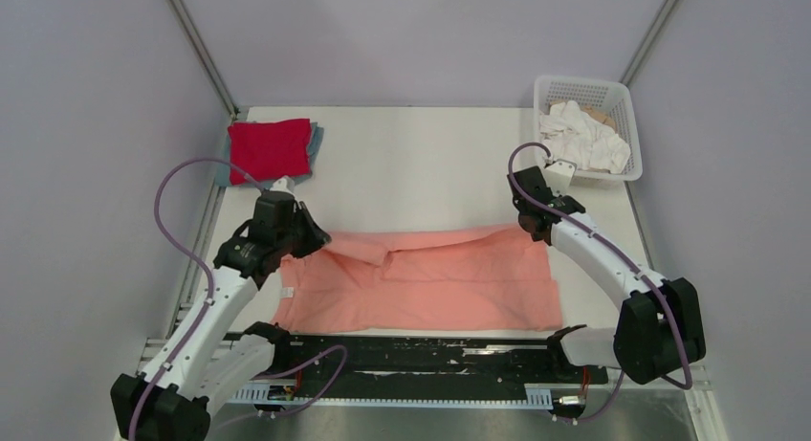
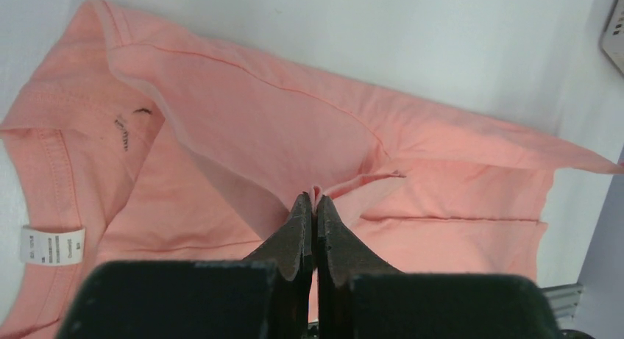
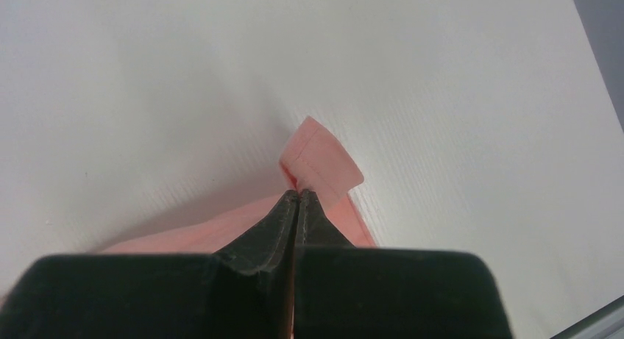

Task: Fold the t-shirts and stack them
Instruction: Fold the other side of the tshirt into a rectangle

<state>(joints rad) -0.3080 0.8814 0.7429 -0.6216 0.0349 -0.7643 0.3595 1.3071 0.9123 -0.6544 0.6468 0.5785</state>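
Salmon-pink t-shirt (image 1: 430, 283) we see lying near our side of the table (image 1: 430, 164), long axis left to right, collar toward our left, left gripper (image 2: 314, 201) and right gripper (image 3: 297, 194) each clamped onto its far edge

Black two-finger left gripper (image 2: 315, 207) at bottom centre, jaws pressed together w/ a raised ridge of the salmon-pink soft cloth t-shirt (image 2: 243, 111) pinched at the tips. Shirt lies spread on the white flat table top (image 2: 383, 30), far edge folded over twd the gripper. Ribbed neckline (image 2: 59, 170) at left; small white rectangular neck label (image 2: 51, 245) just inside it, print too small to read.
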